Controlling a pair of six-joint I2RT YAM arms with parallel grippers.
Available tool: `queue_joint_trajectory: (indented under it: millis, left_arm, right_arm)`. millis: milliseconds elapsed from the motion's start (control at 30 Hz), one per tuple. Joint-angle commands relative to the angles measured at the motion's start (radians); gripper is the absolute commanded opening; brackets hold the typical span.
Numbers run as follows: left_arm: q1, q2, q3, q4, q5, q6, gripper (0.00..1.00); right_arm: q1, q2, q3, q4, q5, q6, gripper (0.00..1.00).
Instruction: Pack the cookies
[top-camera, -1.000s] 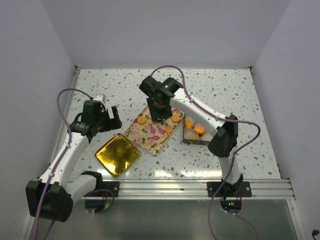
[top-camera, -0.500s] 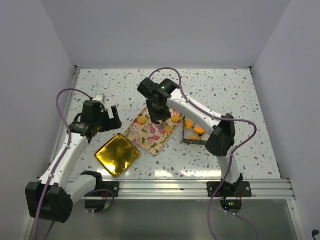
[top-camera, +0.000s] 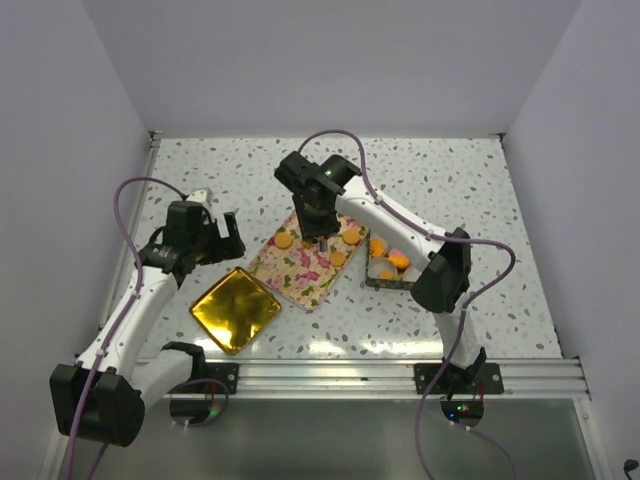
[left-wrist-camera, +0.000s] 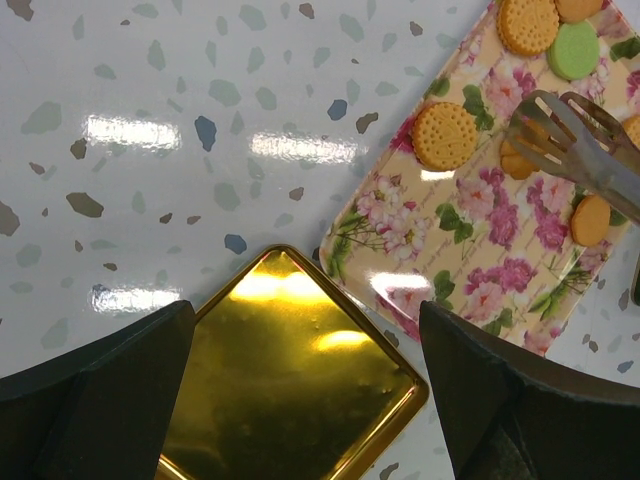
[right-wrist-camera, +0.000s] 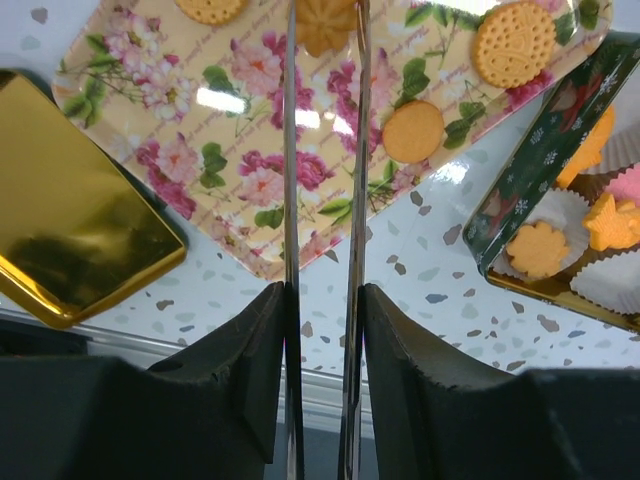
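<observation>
Several round orange cookies (right-wrist-camera: 514, 42) and a green cookie (left-wrist-camera: 573, 50) lie on a floral tray (top-camera: 305, 265). My right gripper (right-wrist-camera: 322, 290) hangs over the tray, shut on a pair of metal tongs (right-wrist-camera: 290, 150). The tong tips straddle one orange cookie (right-wrist-camera: 325, 25) near the tray's middle; its top is cut off by the frame edge. A dark green tin (right-wrist-camera: 520, 190) right of the tray holds more orange cookies (right-wrist-camera: 537, 250) in white paper cups. My left gripper (left-wrist-camera: 305, 320) stands open and empty above a gold lid (left-wrist-camera: 290, 380).
The gold lid (top-camera: 235, 309) lies left of the floral tray, near the table's front rail (top-camera: 400, 375). White walls close in the speckled table (top-camera: 450, 180) on three sides.
The right gripper has squeezed the tongs narrower around the cookie and shifted slightly over the tray. The left arm has stayed still.
</observation>
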Motion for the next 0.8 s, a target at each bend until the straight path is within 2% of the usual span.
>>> queue_joint_trajectory:
  millis: [0,200,567,767]
  left_arm:
    - [-0.009,-0.011,-0.003,0.039,0.014,0.019,1.00]
    - [-0.017,-0.005,-0.001,0.039,0.014,0.019,1.00]
    - [-0.029,0.009,-0.001,0.037,0.015,0.020,1.00]
    - [-0.032,0.015,-0.003,0.037,0.017,0.019,1.00]
  right_arm:
    - [0.008,-0.080,0.069,-0.227,0.059,0.026,0.36]
    - [0.004,-0.190,-0.003,-0.234,0.096,0.057,0.36]
    - [-0.034,-0.514,-0.251,-0.235,0.116,0.132,0.36]
    - [-0.104,-0.661,-0.385,-0.237,0.117,0.138,0.36]
